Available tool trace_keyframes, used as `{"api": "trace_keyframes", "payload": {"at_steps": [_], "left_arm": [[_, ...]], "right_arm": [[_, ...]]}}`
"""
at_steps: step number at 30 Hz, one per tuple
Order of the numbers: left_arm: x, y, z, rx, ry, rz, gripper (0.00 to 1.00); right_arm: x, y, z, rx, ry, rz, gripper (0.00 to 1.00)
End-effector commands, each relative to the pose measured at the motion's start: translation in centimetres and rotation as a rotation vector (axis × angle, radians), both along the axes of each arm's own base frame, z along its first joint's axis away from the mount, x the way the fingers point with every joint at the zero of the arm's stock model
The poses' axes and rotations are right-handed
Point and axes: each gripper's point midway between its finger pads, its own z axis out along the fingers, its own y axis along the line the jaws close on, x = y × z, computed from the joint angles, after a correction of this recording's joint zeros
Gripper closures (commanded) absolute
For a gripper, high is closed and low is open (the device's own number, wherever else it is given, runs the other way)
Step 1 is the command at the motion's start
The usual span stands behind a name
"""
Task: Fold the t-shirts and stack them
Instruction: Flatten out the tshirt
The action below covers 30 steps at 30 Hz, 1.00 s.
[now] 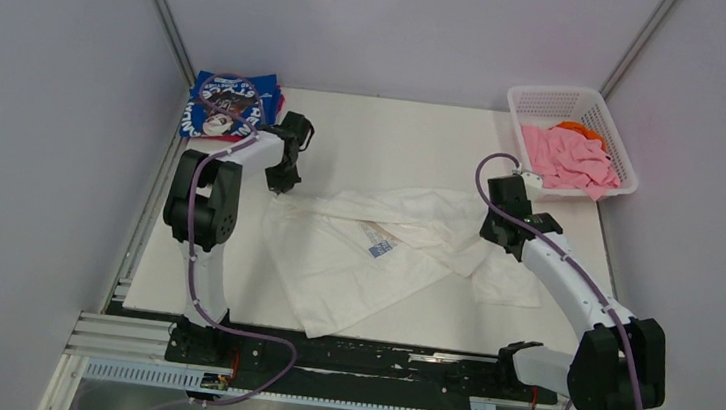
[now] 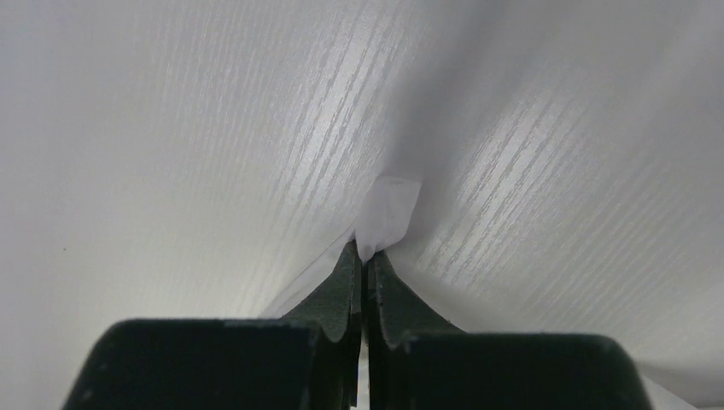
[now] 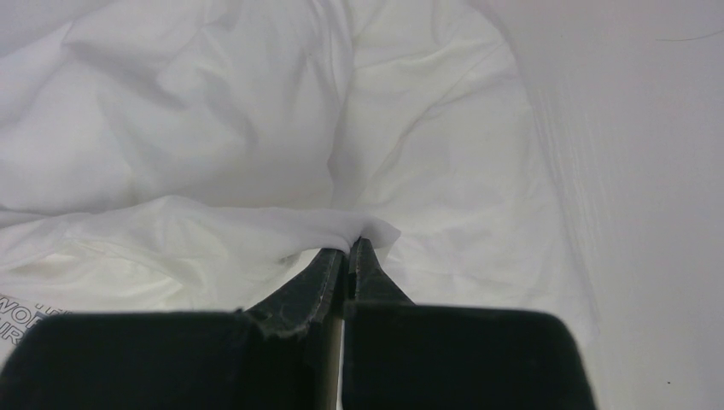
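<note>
A white t-shirt [image 1: 385,252] lies rumpled across the middle of the table, a small blue label showing on it. My left gripper [image 1: 281,187] is at its far-left corner, shut on a pinch of the white cloth [image 2: 388,209]. My right gripper [image 1: 496,240] is at the shirt's right side, shut on a fold of the same white t-shirt [image 3: 256,171]. A folded blue t-shirt [image 1: 231,105] with white lettering lies at the back left. Pink [image 1: 569,160] and orange [image 1: 580,129] t-shirts fill the basket.
The white lattice basket [image 1: 550,101] stands at the back right corner of the table [image 1: 386,137]. Grey walls close in the left, right and back sides. The arm bases and a cable rail run along the near edge.
</note>
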Motion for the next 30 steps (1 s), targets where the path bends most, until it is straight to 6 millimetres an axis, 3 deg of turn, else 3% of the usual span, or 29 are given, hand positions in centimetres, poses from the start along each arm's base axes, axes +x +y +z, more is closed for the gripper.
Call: {"api": "trace_keyframes", "payload": {"at_steps": [1, 3, 5, 6, 9, 14, 17, 20, 21, 26, 29, 30], "left_arm": [[0.2, 0.5, 2.1, 0.034, -0.044, 0.006, 1.0], [0.5, 0.6, 4.1, 0.042, -0.104, 0.008, 1.0], [0.8, 0.7, 7.2, 0.056, -0.192, 0.013, 1.0], [0.8, 0.7, 9.6, 0.053, -0.256, 0.015, 1.0], [0.5, -0.1, 15.2, 0.085, -0.407, -0.029, 1.0], [-2.2, -1.2, 26.2, 0.119, -0.662, -0.067, 1.0], [-4.5, -1.2, 32.5, 0.096, -0.813, -0.073, 1.0], [-6.5, -1.0, 36.7, 0.054, -0.916, -0.075, 1.0], [-7.6, -0.8, 39.0, 0.027, -0.972, -0.078, 1.0], [-11.7, 0.0, 45.5, -0.072, -1.132, -0.13, 1.0], [-14.9, 0.8, 50.0, -0.142, -1.245, -0.201, 1.0], [-15.6, 0.6, 50.6, -0.164, -1.261, -0.231, 1.0]], "right_arm": [[1.5, 0.3, 2.8, 0.027, -0.113, -0.003, 1.0], [2.1, 0.2, 4.5, 0.032, -0.167, -0.012, 1.0], [2.6, 0.0, 6.6, 0.033, -0.231, -0.028, 1.0], [2.8, -0.2, 8.0, 0.034, -0.271, -0.035, 1.0], [3.3, -0.3, 12.9, 0.04, -0.396, -0.016, 1.0], [2.1, -0.9, 22.4, 0.044, -0.631, 0.021, 1.0], [0.3, -1.7, 28.2, 0.032, -0.78, 0.039, 1.0], [-2.2, -2.0, 33.8, 0.04, -0.93, 0.079, 1.0], [-3.1, -1.9, 35.7, 0.043, -0.977, 0.108, 1.0], [-8.3, -1.7, 44.5, 0.024, -1.187, 0.231, 1.0], [-11.7, -1.5, 48.5, 0.034, -1.279, 0.299, 1.0], [-12.8, -1.2, 49.6, 0.038, -1.309, 0.331, 1.0]]}}
